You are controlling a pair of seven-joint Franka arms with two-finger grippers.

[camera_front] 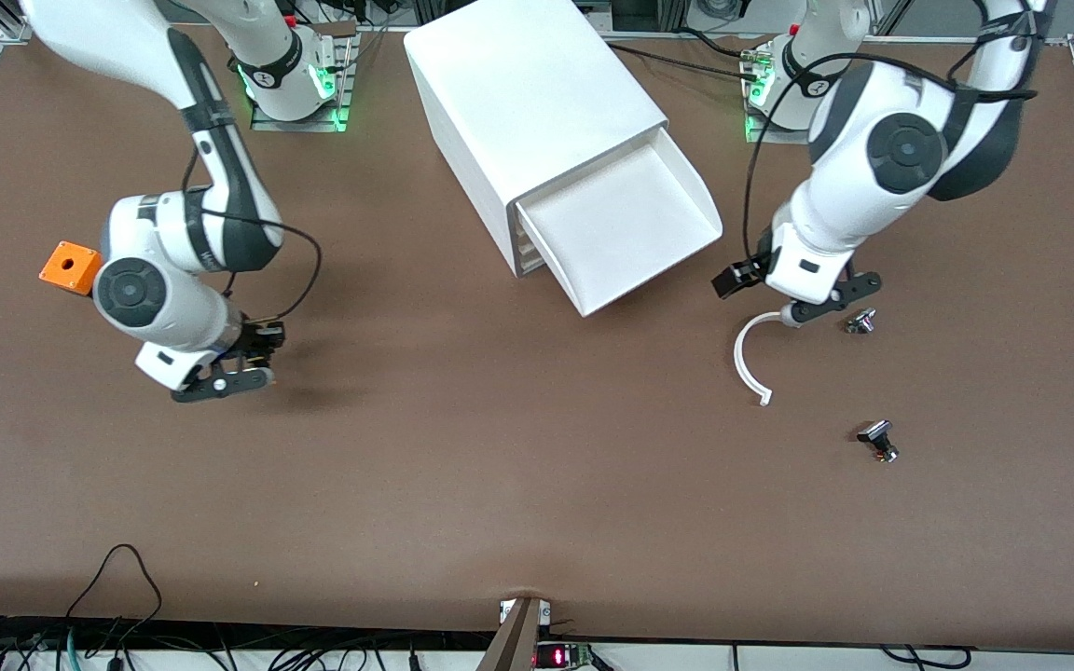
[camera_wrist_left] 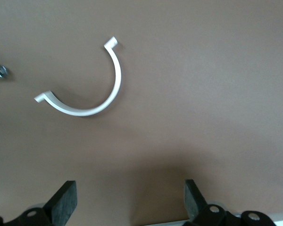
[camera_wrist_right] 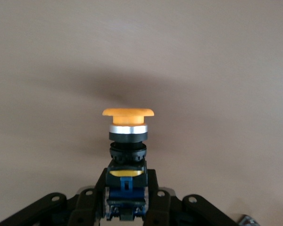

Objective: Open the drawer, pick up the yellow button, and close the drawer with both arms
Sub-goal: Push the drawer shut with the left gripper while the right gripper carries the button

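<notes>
The right pincer (camera_front: 237, 371), over bare desk at the drawer's (camera_front: 626, 224) eight o'clock, clamps the button (camera_wrist_right: 128, 123); a loose grip could drop it. The left pincer (camera_front: 796, 296), fingers apart at four o'clock, may snag the white clip (camera_front: 748, 359) while closing.

Orange-capped button (camera_wrist_right: 128, 141), white drawer (camera_front: 626, 224), brown table (camera_front: 500, 466).

Our arms (camera_front: 873, 177): glossy white shells, dark grey joint bands.
Our cables: thin black loops beside the wrists.
Our bases (camera_front: 299, 89): green lights glowing.
</notes>
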